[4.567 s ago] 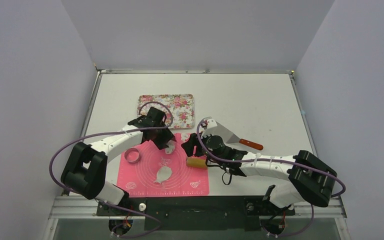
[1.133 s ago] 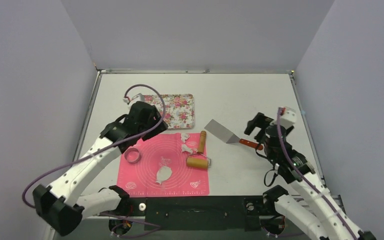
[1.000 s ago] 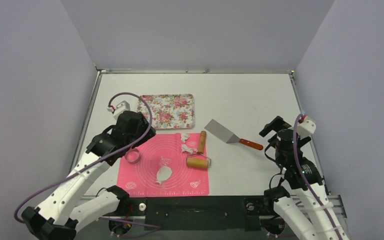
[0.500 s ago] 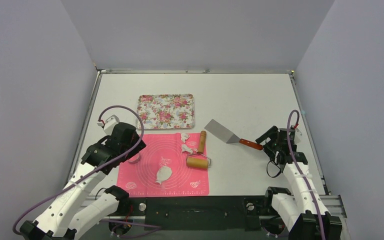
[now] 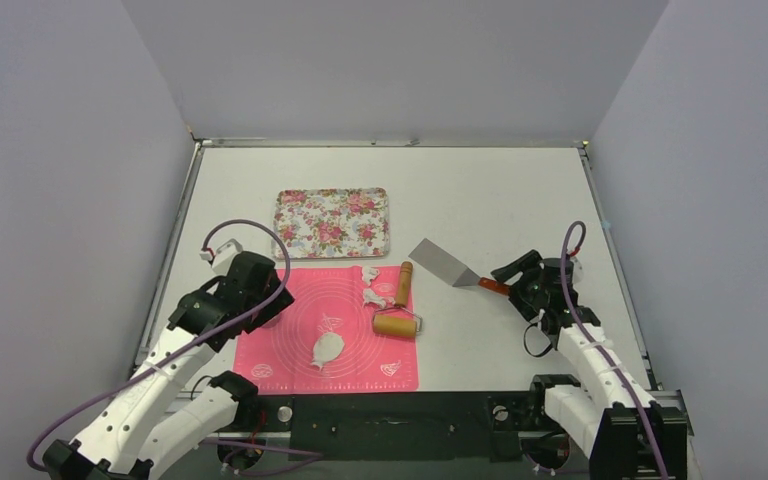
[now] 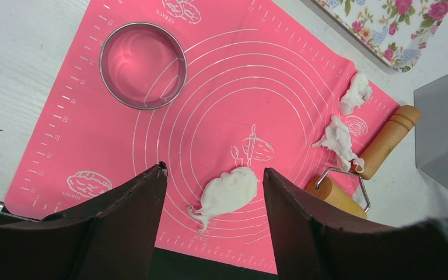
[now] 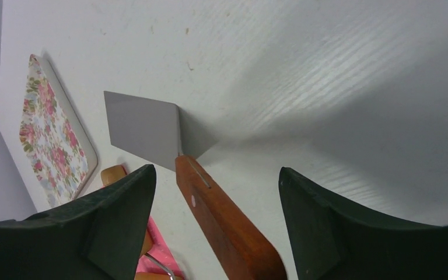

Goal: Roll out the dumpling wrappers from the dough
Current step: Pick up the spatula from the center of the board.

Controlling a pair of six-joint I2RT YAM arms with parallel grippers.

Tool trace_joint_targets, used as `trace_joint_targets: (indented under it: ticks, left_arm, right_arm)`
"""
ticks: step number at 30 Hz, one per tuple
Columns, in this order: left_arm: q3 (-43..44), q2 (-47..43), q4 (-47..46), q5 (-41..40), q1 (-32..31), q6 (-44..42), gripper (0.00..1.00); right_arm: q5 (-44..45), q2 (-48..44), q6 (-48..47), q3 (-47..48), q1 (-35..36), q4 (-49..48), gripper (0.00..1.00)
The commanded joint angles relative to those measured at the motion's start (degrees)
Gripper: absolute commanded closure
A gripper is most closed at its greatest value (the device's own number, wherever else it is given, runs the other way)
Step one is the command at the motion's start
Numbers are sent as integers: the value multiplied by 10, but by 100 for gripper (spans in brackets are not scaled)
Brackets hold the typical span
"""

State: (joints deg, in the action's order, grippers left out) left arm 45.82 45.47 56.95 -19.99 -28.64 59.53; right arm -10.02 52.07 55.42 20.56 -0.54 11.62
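A thin, flat white dough piece, the dumpling wrapper (image 5: 327, 347), lies on the pink mat (image 5: 290, 365). It is oval with a small tail. In the left wrist view it (image 6: 230, 189) lies below and between my fingers. My left gripper (image 5: 260, 300) (image 6: 213, 170) is open and empty above the mat's left side. The metal ring cutter (image 6: 143, 65) stands on the mat, hidden under that arm in the top view. My right gripper (image 5: 512, 275) (image 7: 216, 170) is open, its jaws either side of the spatula's wooden handle (image 7: 227, 233) without touching it.
Ragged dough scraps (image 5: 372, 285) (image 6: 339, 140) lie at the mat's far right corner. The rolling pin (image 5: 397, 322) (image 6: 388, 140) rests on the mat's right edge. The spatula (image 5: 440, 262) lies right of it. The floral tray (image 5: 332, 222) sits behind the mat.
Both arms have drawn back toward the near edge. The left gripper moved from the tray's corner to the mat's left side. The right gripper came down around the spatula handle.
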Motion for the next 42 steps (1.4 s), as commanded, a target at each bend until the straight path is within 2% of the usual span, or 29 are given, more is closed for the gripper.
trace_joint_targets:
  ticks: [1,4,8,11,14,16,19,23,25,38,40,41,42]
  left_arm:
    - [-8,-3,-5,13,5,2,41]
    - [-11,-9,0,14,6,3,41]
    - [-18,-20,6,18,7,3,41]
    - [-18,-25,12,20,7,3,41]
    - [-19,-35,16,21,7,4,41]
    - [-20,-41,17,20,7,5,41]
    - [-20,-47,16,18,7,5,41]
    - [-21,-42,12,20,8,3,41]
    - [-21,-37,9,23,8,0,41]
    - [-30,-31,-2,53,9,-14,41]
    - [-33,-34,-1,54,9,-13,40]
    - [-34,-36,1,55,9,-14,40]
    - [-33,-37,2,55,9,-15,40]
  right_arm:
    - [35,27,45,3,51,-93,31]
    - [51,50,63,0,64,-109,41]
    - [94,52,72,-10,69,-133,45]
    - [98,49,71,-12,69,-132,51]
    - [93,47,70,-14,69,-134,64]
    - [80,39,72,-14,70,-129,67]
    - [72,9,68,-14,70,-109,66]
    - [70,-30,54,-13,69,-71,56]
    - [55,-40,49,-13,70,-66,55]
    - [-29,-17,49,-41,91,-152,60]
    - [-38,-17,59,-51,94,-163,71]
    - [-48,-18,64,-55,94,-176,81]
    - [-53,-19,75,-61,95,-183,86]
